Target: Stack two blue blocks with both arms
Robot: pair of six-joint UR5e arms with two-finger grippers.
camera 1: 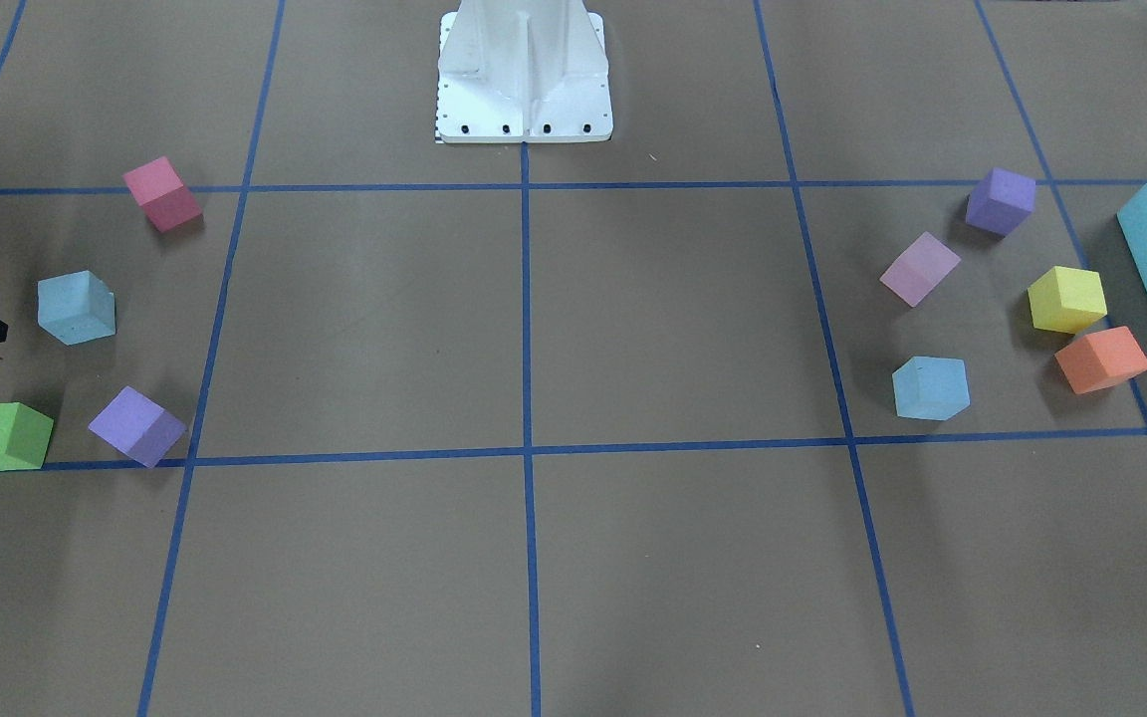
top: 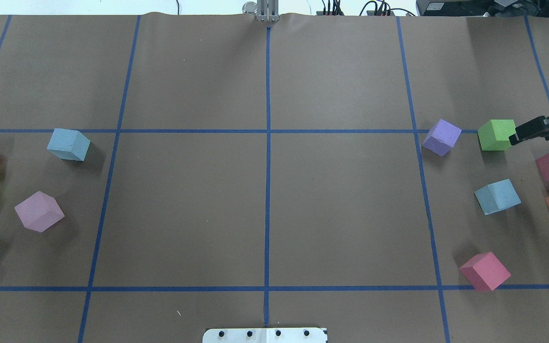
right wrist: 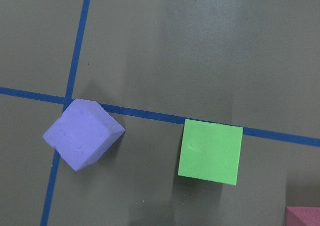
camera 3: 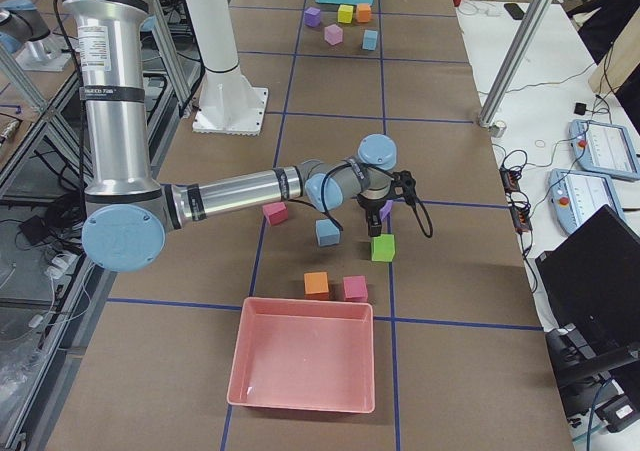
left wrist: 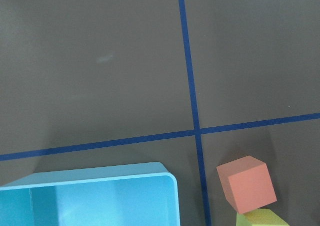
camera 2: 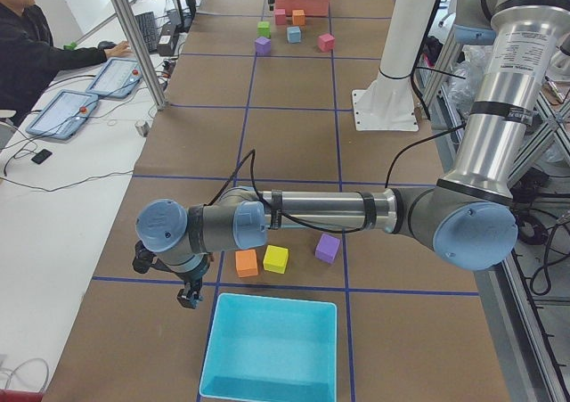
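Near the right jaws but outside them, one blue block [top: 497, 196]

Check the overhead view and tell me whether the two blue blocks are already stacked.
No, the left blue block and the right blue block each sit alone on the table, far apart.

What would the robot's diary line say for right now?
blue blocks: one left, one right, lying apart, unstacked | right gripper: by green block, jaws unclear | left gripper: near turquoise box, jaws unclear
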